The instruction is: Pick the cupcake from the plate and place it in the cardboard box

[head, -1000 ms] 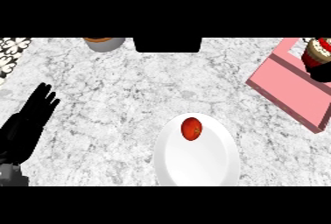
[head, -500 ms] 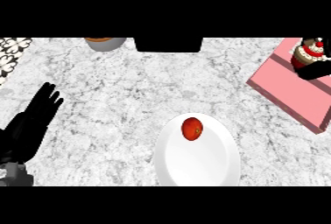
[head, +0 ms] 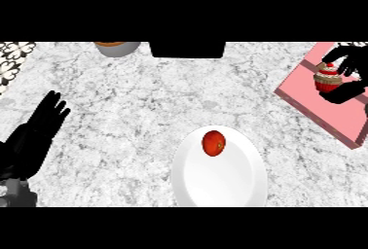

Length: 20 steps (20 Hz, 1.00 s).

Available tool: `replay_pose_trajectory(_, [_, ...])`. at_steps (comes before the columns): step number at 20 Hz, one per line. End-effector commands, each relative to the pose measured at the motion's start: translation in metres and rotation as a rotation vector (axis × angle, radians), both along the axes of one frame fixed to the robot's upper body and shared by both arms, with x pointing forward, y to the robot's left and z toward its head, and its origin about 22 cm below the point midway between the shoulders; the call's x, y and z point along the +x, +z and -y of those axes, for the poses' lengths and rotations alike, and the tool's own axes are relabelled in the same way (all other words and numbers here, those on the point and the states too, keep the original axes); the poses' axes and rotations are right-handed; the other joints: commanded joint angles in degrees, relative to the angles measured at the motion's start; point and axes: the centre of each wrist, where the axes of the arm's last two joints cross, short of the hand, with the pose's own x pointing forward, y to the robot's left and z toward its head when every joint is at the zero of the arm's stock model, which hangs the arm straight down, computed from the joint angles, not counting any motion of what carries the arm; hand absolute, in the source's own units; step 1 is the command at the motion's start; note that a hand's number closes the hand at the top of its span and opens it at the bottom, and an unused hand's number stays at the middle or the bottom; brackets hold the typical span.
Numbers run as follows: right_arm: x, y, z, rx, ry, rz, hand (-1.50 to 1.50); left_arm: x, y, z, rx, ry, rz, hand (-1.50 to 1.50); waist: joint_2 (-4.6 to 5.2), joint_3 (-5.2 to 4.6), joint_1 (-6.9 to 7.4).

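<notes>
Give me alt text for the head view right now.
The right hand holds a cupcake over the pink box at the view's upper right. A white plate carrying a round red item sits lower centre; the left hand rests open at the left edge.

Upright cupcake (head: pixel 328 79) over pink box (head: pixel 325 115), top R; plate (head: pixel 219 187) ctr.

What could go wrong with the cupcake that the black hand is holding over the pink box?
Two things might go wrong. The cupcake is in the right hand close to the pink box's upper edge, so if it is let go there it may land on the rim and tip over. The fingers are also curled round it, so when they open and pull away they may knock it onto its side.
</notes>
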Motion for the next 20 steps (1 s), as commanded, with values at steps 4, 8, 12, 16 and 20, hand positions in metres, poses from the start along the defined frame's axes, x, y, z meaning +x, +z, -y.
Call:
replay_pose_trajectory(4, [0.001,-0.027,0.004,0.099,0.083,0.012,-1.50,0.004,0.002,-0.001,0.004,0.007,0.012,0.00,-0.14,-0.01,-0.37])
replay_pose_trajectory(8, [0.001,-0.016,0.011,0.361,0.027,0.248,-1.50,0.000,0.001,0.003,-0.005,0.010,0.013,0.00,-0.15,0.08,-0.48])
replay_pose_trajectory(12, [-0.013,-0.021,0.040,0.552,-0.077,0.360,-1.50,-0.010,0.003,-0.009,0.016,0.021,0.011,0.00,-0.31,0.06,-0.67])
replay_pose_trajectory(16, [-0.028,0.000,0.075,0.682,-0.078,0.414,-1.50,-0.004,0.011,-0.010,-0.014,0.028,-0.010,0.00,-0.35,0.01,-1.11])
replay_pose_trajectory(20, [-0.040,0.023,0.119,0.706,-0.142,0.430,-1.50,0.006,0.005,0.008,-0.007,0.010,0.010,0.00,-0.03,0.02,-0.40])
